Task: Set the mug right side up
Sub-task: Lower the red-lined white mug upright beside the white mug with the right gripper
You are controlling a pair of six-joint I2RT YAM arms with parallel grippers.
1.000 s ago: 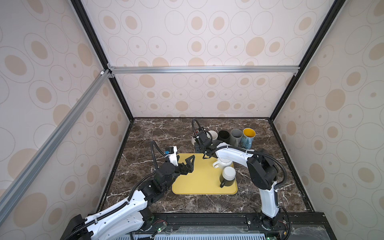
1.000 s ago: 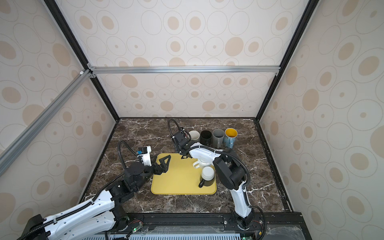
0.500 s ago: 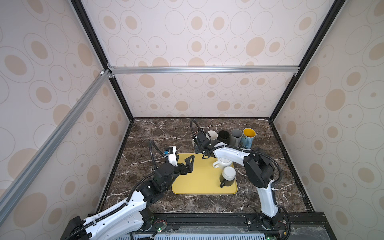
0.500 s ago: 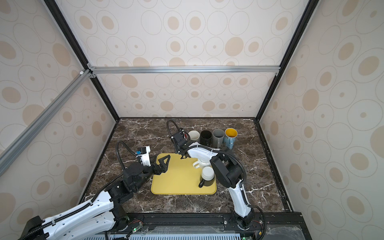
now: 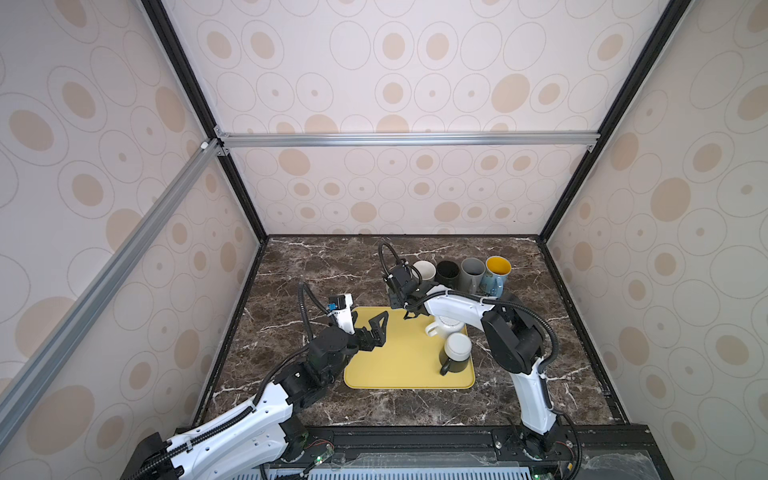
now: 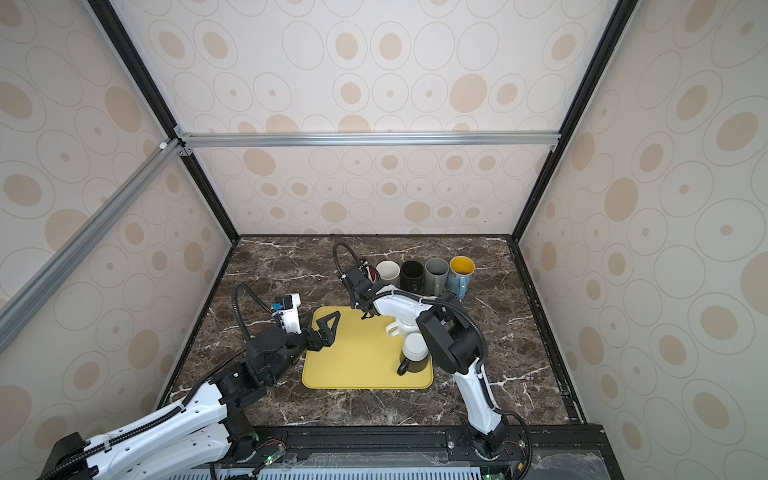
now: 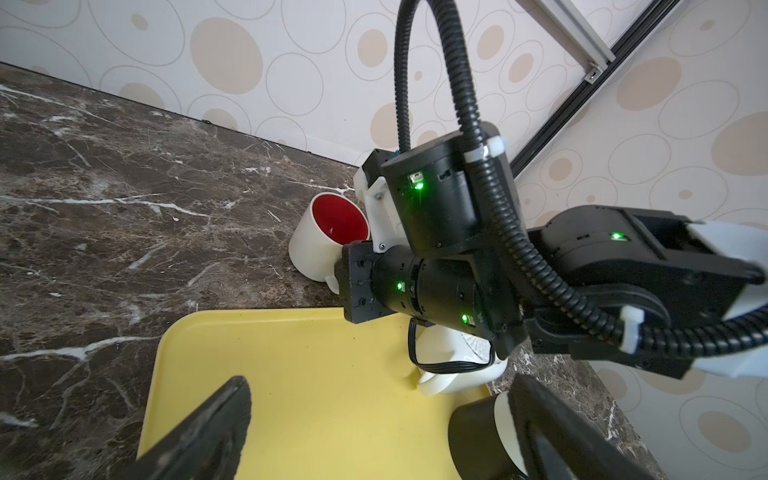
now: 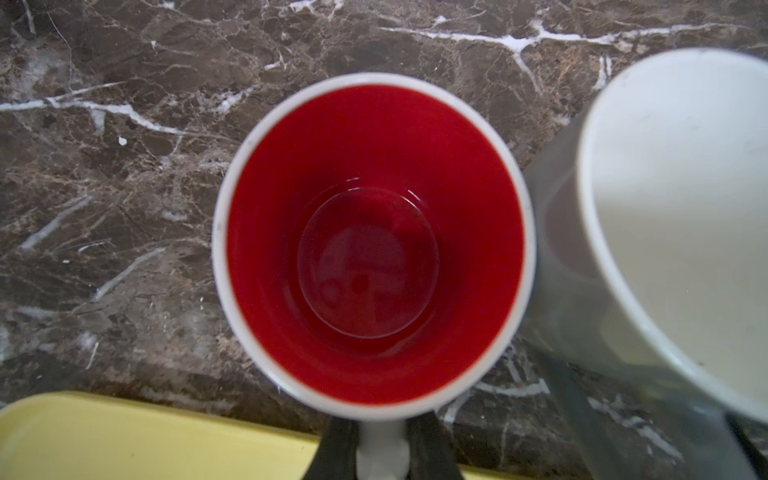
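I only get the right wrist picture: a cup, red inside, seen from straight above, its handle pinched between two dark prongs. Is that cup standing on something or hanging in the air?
Observer: In the left wrist view the red mug looks set down upright on the marble table, just past the far edge of the yellow tray.
Operator: I see a bit of yellow at the edge of my picture. Are there more cups on it?
Observer: Yes. In both top views a dark mug and a white mug sit on the tray's right side, and the dark one is plainly bottom up.
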